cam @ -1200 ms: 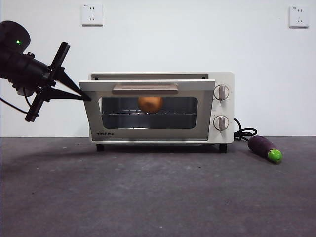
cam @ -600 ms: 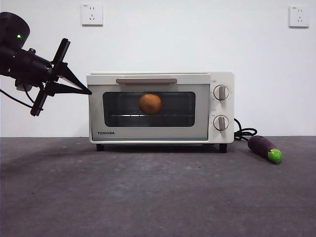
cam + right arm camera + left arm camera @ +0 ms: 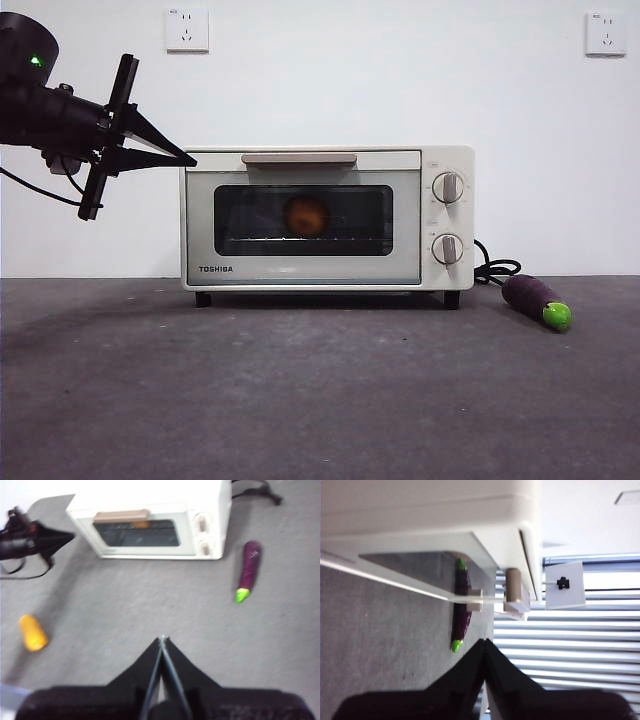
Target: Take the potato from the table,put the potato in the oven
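Behind oven (image 3: pixel 327 218) glass potato (image 3: pixel 306 215), left gripper (image 3: pixel 190 159) jaws together at corner

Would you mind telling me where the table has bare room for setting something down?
The wide table stretch before the oven is bare. It's tighter by the eggplant, the cord, and the left claw at the oven's corner.

Left gripper (image 3: pixel 190 159) reaches in horizontally, jaws closed to a point; right gripper (image 3: pixel 162 639) hovers high, jaws closed.
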Robot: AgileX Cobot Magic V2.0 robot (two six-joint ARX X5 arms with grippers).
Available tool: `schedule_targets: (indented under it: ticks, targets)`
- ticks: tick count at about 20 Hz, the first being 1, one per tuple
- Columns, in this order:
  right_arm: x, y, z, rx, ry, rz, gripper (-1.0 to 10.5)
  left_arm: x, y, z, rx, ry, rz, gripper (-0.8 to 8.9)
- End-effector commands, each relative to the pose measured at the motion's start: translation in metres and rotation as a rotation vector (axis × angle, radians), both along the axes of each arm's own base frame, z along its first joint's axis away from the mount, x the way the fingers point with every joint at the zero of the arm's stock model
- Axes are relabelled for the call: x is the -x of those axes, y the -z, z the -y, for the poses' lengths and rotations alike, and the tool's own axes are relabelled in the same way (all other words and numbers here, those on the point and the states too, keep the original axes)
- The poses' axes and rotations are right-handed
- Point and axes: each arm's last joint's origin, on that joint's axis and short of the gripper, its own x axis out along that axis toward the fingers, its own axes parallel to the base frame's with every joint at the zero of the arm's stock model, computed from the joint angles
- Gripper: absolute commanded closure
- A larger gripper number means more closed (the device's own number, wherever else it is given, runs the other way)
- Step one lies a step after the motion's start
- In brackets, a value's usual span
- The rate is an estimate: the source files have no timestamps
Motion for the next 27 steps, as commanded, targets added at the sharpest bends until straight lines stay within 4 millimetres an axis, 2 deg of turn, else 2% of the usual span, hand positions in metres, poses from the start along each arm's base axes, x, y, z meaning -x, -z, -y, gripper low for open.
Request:
schedule_targets:
  ticks: [1,5,10,14,20,24,27]
  targets:
    - [0.0,0.003,0.002,0.06,0.031,0.014,9.5,0.012,-0.022,0.002,-0.052,0.04,0.127,8.19]
    - [-0.001,0.002,0.004,0.092,0.096,0.051,9.5,0.047,-0.06,0.001,-0.224,0.043,0.286,8.19]
    - [-0.004,0.006,0.002,0.116,0.115,0.052,9.5,0.113,-0.098,-0.001,-0.575,0.044,0.402,8.2]
    - [-0.01,0.022,-0.005,0.193,0.1,0.016,9.5,0.162,-0.122,-0.003,-0.655,0.071,0.451,8.2]
    - [-0.018,0.049,-0.016,0.288,0.095,-0.049,9.5,0.212,-0.143,-0.004,-0.663,0.065,0.489,8.19]
    - [-0.024,0.075,-0.024,0.354,0.06,-0.132,9.5,0.273,-0.153,-0.006,-0.713,0.026,0.473,8.19]
    - [-0.026,0.086,-0.025,0.406,0.08,-0.141,9.5,0.318,-0.154,-0.01,-0.797,-0.044,0.452,8.19]
